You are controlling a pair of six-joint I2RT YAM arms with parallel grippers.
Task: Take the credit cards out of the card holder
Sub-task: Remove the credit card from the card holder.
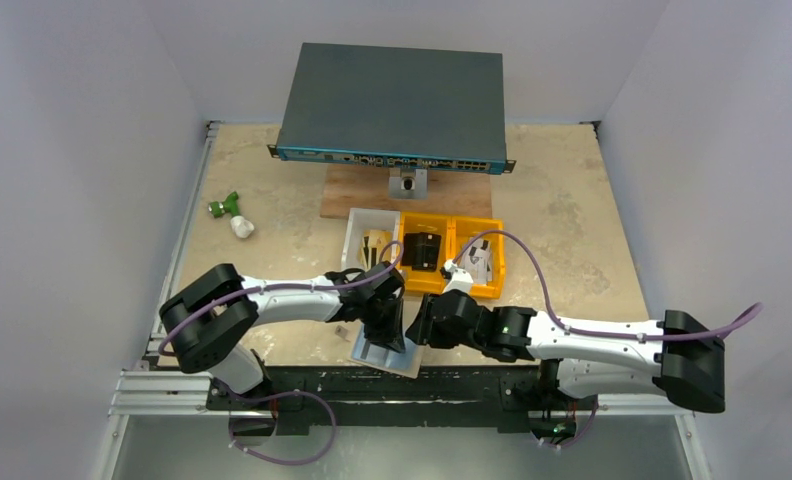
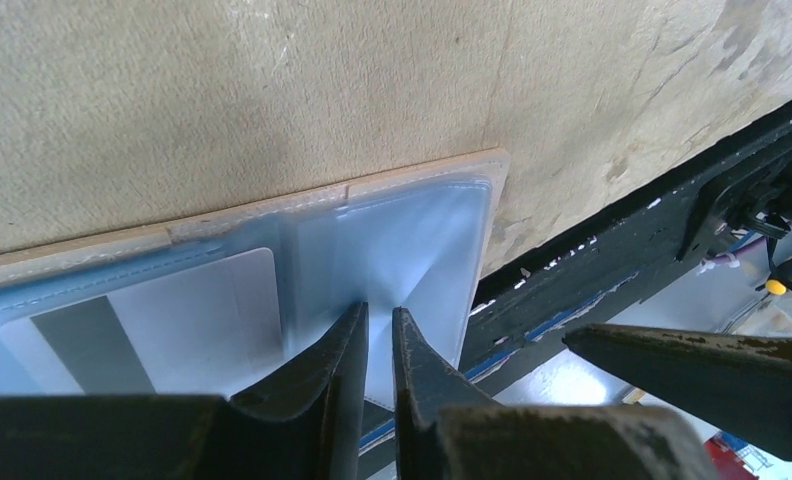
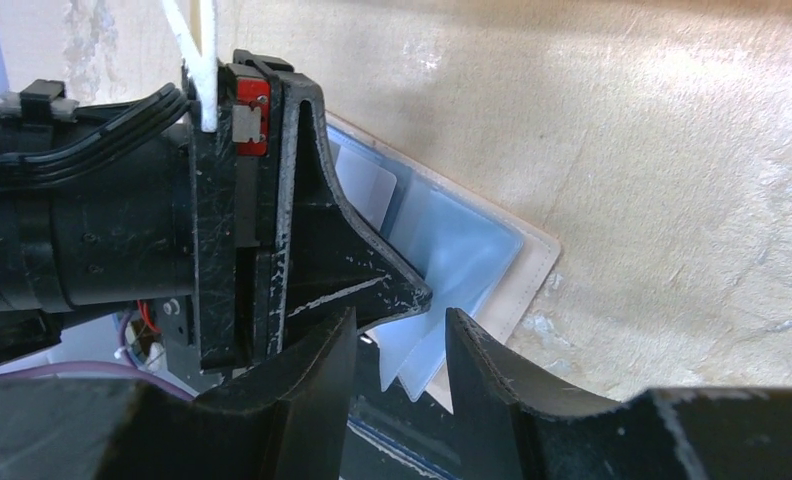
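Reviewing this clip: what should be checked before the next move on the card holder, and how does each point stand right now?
1. Card holder lies open, pale blue face up: ok.
2. Card to pull is in sight, seated in its pocket: ok.
3. Left gripper pins the holder down: cannot tell; its jaws are almost together over the other panel.
4. Right gripper is open at the holder's edge: ok.
5. Room between the two grippers: probably not ok; they crowd each other.
6. Holder rests fully on the table: cannot tell.
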